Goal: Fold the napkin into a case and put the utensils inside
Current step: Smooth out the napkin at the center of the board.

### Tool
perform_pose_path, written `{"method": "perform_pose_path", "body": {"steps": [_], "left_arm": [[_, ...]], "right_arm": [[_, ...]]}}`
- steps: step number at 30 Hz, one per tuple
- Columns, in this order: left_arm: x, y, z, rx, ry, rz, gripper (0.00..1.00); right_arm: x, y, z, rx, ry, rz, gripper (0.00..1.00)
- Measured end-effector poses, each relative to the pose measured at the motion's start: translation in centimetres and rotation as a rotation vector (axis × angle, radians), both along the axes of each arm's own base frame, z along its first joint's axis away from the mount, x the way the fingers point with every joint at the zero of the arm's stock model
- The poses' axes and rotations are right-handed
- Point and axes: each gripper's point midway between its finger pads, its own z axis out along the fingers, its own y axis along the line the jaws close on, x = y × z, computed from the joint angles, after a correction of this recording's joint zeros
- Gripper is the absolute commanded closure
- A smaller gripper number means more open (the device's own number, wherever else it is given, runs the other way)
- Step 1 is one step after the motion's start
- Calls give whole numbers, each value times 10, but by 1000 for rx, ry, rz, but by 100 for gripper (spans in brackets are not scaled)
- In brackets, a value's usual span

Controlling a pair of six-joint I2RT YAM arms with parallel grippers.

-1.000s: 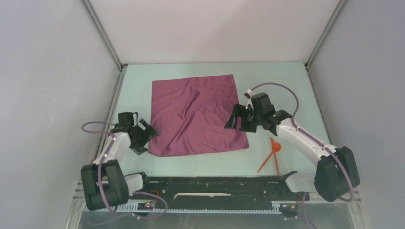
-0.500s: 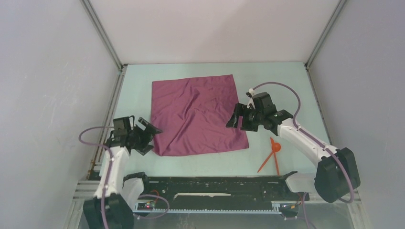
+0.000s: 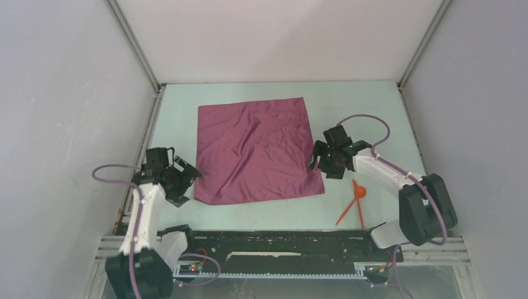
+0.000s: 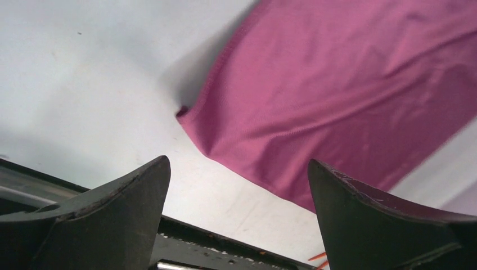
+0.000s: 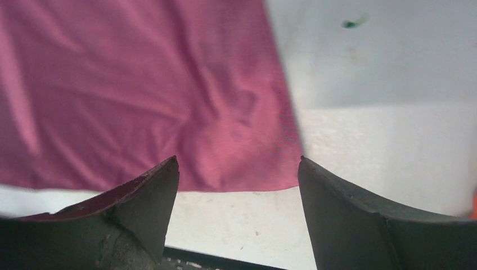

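The plum-purple napkin (image 3: 255, 149) lies spread flat on the table, lightly wrinkled. My left gripper (image 3: 185, 177) is open and empty just left of its near left corner; that corner (image 4: 185, 112) shows in the left wrist view, ahead of the gripper (image 4: 237, 163). My right gripper (image 3: 319, 163) is open and empty at the napkin's right edge, near its near right corner. In the right wrist view the gripper (image 5: 237, 160) sits over that corner of the cloth (image 5: 140, 95). The orange-red spoon (image 3: 358, 189) and stick (image 3: 360, 210) lie crossed on the table, right of the napkin.
A black rail (image 3: 280, 240) runs along the table's near edge between the arm bases. White walls and metal frame posts (image 3: 134, 47) close in the left, back and right sides. Purple cables loop off both arms.
My right gripper has moved right and nearer, from over the napkin's right edge toward its near right corner. My left arm has shifted its pose but its gripper stays by the near left corner.
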Motion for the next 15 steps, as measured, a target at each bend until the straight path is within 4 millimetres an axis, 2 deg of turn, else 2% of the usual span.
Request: {"method": "perform_pose_path", "body": {"steps": [3, 7, 10, 15], "left_arm": [[3, 7, -25, 21, 114, -28, 0], [13, 9, -51, -2, 188, -90, 2], [24, 4, -61, -34, 173, -125, 2], [20, -14, -70, -78, 132, -179, 2]], "right_arm": [[-6, -17, -21, -87, 76, -99, 19], [-10, -24, -31, -141, 109, -154, 20], [-13, -23, -34, -154, 121, -163, 21], [-11, -19, -33, -135, 113, -169, 21]]}}
